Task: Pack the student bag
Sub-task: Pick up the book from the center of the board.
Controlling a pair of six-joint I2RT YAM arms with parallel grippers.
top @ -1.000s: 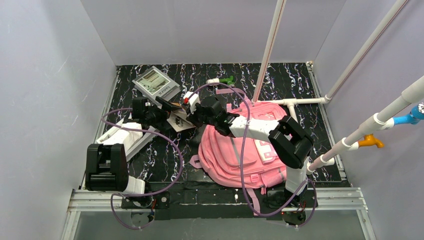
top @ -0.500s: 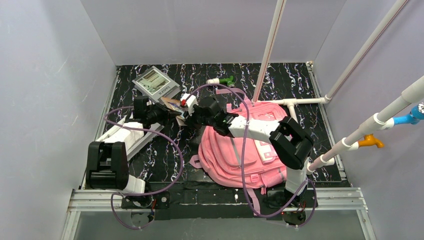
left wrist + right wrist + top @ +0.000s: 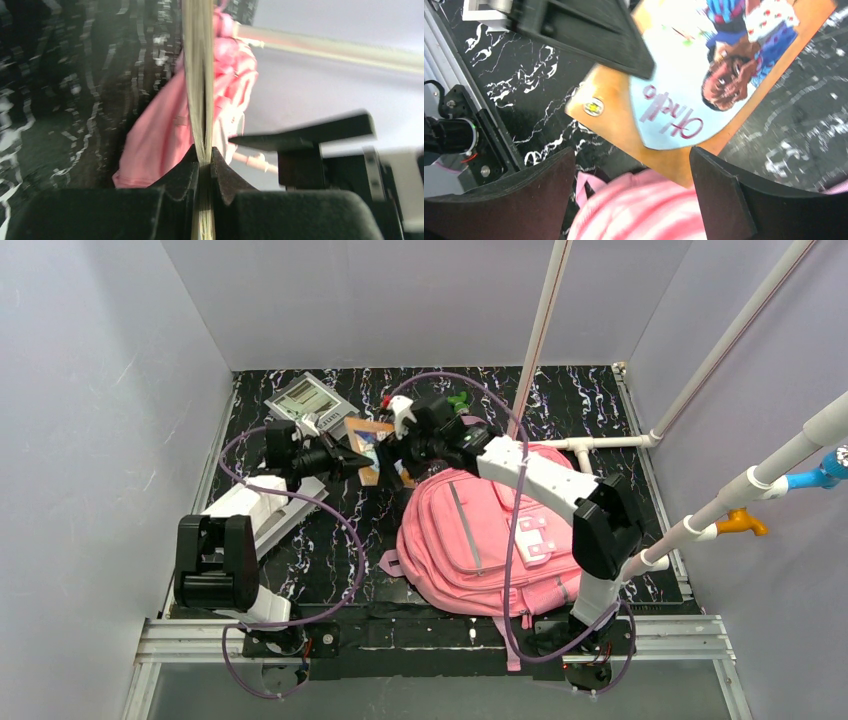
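The student bag [image 3: 480,540], a big pink backpack, lies flat on the right half of the table. A thin picture book [image 3: 370,443] with an orange cover hangs just beyond the bag's top end. My left gripper [image 3: 346,458] is shut on its left edge. In the left wrist view the book [image 3: 198,75] runs edge-on out of the closed left gripper [image 3: 203,153], with the pink bag [image 3: 160,135] behind it. My right gripper [image 3: 402,445] is open at the book's right edge, just off the bag. In its own view the right gripper [image 3: 631,200] shows against pink fabric [image 3: 649,212], below the book cover [image 3: 704,90].
A grey-and-white book [image 3: 310,405] lies at the back left. A green-handled tap [image 3: 455,400] sits near the back, partly behind my right arm. White pipes [image 3: 600,443] stand along the right side and back. Walls close in the table.
The left gripper has closed on the book while the right gripper let go and opened. Both grippers and the book have risen higher above the table.
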